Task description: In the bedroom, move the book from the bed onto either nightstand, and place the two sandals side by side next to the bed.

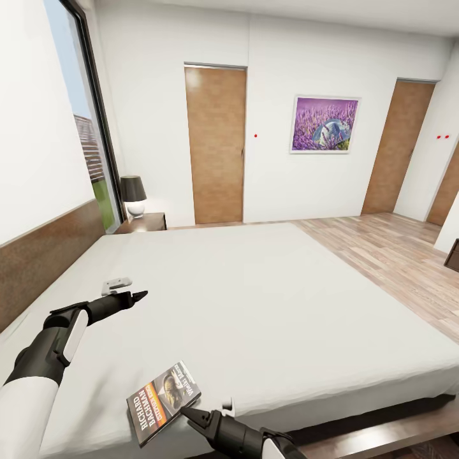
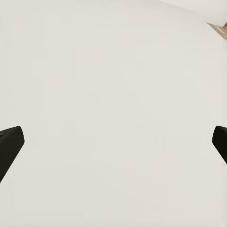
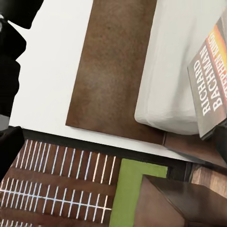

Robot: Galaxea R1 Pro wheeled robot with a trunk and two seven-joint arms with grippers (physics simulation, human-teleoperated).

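Note:
The book [image 1: 163, 399] lies flat on the bed [image 1: 255, 299], close to the mattress's near edge, its dark cover with orange band facing up. My right gripper [image 1: 199, 414] hovers at the book's near right corner, open. In the right wrist view the book [image 3: 210, 90] sits just inside one fingertip [image 3: 220, 139], with nothing clamped. My left gripper [image 1: 138, 297] hangs over the mattress near the headboard [image 1: 44, 261], and its fingers [image 2: 10, 142] stand wide apart over bare mattress. A nightstand [image 1: 145, 222] stands at the bed's far corner. The two sandals are out of view.
A lamp [image 1: 134, 195] stands on the nightstand by the tall window [image 1: 89, 140]. A small pale grey piece beside my left gripper is part of the arm. Wood-plank floor [image 1: 389, 255] runs along the bed's right side, with brown doors [image 1: 215, 145] and a lavender picture [image 1: 324, 124] behind.

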